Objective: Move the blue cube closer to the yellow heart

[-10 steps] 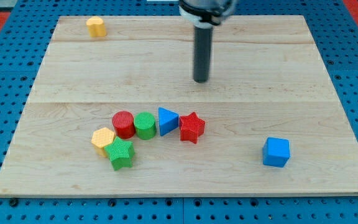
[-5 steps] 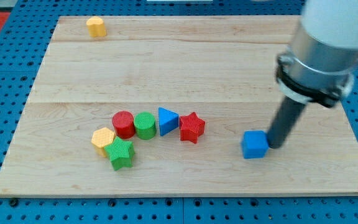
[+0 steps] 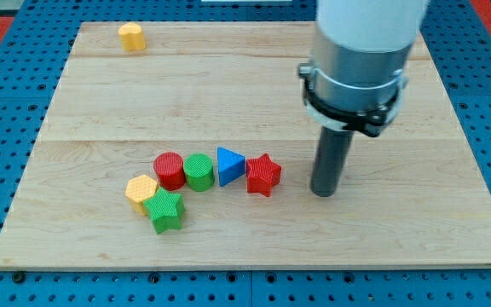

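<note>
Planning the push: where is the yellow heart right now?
The yellow heart sits alone in the view's top-left corner of the board, far above the red cylinder.

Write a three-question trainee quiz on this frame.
1. True or false: the blue cube is in plain view on the board.
2. Which block lies nearest my tip? A) red star B) yellow heart C) green star
3. Fill in: the blue triangle sits between the green cylinder and the red ____.
Key: 1 false, no blue cube shows; 2 A; 3 star.
</note>
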Controlling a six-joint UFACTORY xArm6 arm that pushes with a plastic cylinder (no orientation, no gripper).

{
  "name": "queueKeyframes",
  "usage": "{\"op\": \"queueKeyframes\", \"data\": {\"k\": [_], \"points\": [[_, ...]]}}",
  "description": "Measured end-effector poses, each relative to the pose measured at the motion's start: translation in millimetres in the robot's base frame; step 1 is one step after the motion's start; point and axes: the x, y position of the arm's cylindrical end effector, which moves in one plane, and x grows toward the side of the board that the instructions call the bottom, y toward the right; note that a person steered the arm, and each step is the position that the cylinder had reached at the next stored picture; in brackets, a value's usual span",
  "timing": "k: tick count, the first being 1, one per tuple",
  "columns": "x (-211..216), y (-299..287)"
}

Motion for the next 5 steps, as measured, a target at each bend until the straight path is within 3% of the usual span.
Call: {"op": "queueKeyframes", "data": {"k": [3, 5], "points": [[-48, 20], [-77, -51]]}}
